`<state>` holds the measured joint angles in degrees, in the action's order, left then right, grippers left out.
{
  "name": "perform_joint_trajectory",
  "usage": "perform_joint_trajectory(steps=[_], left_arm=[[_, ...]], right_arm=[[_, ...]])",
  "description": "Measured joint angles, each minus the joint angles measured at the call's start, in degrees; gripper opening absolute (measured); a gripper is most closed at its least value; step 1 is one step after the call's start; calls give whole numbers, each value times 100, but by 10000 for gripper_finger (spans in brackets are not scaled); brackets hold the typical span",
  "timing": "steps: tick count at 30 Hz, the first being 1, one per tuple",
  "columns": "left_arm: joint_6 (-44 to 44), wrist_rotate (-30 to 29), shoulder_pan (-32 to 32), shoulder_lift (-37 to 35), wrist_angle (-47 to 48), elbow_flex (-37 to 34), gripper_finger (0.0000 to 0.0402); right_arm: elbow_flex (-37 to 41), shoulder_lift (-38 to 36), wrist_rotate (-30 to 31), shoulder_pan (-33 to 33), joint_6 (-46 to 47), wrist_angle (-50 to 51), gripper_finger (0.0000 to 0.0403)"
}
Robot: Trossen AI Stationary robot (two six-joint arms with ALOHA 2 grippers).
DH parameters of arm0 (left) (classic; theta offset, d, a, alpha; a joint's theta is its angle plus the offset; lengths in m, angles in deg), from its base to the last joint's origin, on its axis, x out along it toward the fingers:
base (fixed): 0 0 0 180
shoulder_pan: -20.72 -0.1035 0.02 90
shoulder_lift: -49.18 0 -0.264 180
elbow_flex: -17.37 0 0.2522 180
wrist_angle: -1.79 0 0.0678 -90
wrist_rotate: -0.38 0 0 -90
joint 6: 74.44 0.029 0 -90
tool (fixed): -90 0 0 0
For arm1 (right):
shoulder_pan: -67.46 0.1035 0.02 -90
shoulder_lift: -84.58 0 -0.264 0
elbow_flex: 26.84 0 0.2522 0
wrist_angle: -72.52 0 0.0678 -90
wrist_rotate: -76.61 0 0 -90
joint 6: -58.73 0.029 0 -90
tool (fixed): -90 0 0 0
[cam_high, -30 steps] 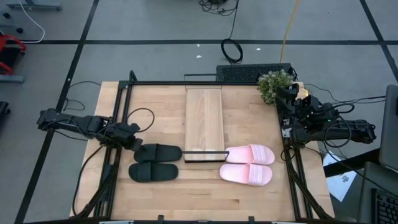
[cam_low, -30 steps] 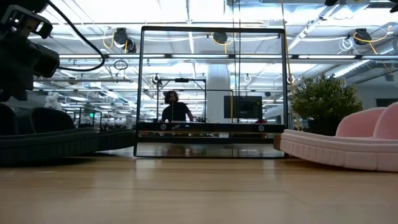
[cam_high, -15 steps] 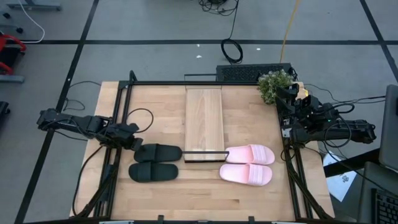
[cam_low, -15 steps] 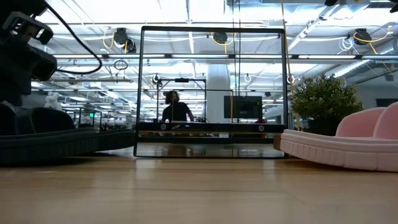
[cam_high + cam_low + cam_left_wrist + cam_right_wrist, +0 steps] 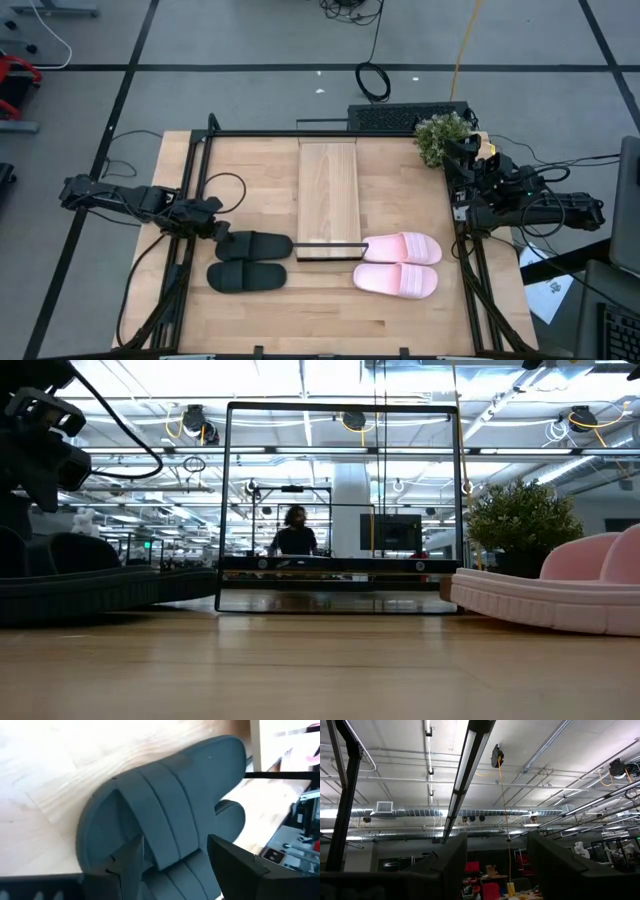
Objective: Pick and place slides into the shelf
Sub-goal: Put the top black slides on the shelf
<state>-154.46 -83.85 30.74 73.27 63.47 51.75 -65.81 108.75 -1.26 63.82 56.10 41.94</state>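
Two black slides lie sole-down on the table, the far one [image 5: 255, 245] and the near one [image 5: 247, 277]. Two pink slides [image 5: 402, 248] [image 5: 396, 279] lie right of them. The shelf [image 5: 327, 190] lies between the pairs, its black frame [image 5: 327, 243] at its near end. My left gripper [image 5: 218, 233] is open at the far black slide's left end. In its wrist view its fingers [image 5: 131, 865] stand on either side of the strap's edge [image 5: 172, 855]. My right gripper [image 5: 495, 865] waits open at the table's right edge, pointing up. My left gripper comes at the far black slide's strap [image 5: 160, 815] low, from the table's left. One finger [image 5: 131, 865] is over the footbed and the other is outside the sole. I cannot tell whether either finger touches the slide.
A potted plant [image 5: 440, 138] stands at the far right corner. A black metal frame [image 5: 190, 200] runs along the table's edges. Bare tabletop [image 5: 320, 310] lies near the front edge. A person [image 5: 295, 535] shows in the room beyond the table.
The person beyond the table has shifted to the right. No slide has moved.
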Motion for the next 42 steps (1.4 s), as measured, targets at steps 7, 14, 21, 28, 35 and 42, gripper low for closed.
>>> perform_joint_trajectory(steps=[7, 14, 21, 28, 35, 42], left_arm=[[-250, -83, -2, 26, -185, -246, 214], [-442, 6, -2, 28, -794, -619, 214], [-630, 109, -2, 28, -1625, -1026, 214], [-624, 118, -1, 28, -1798, -1038, 208], [-544, -25, -1, 26, -1795, -1038, 126], [-535, -95, -2, 20, -1622, -1037, 12]], right_arm=[[0, 0, -1, -2, -1, 0, 196], [0, 1, 3, -2, -15, -2, 196], [0, 2, 24, -2, -13, -2, 196], [0, 2, 172, -2, -52, -2, 196], [0, 2, 167, -2, -107, -2, 196], [0, 2, 163, -2, -107, -2, 196]])
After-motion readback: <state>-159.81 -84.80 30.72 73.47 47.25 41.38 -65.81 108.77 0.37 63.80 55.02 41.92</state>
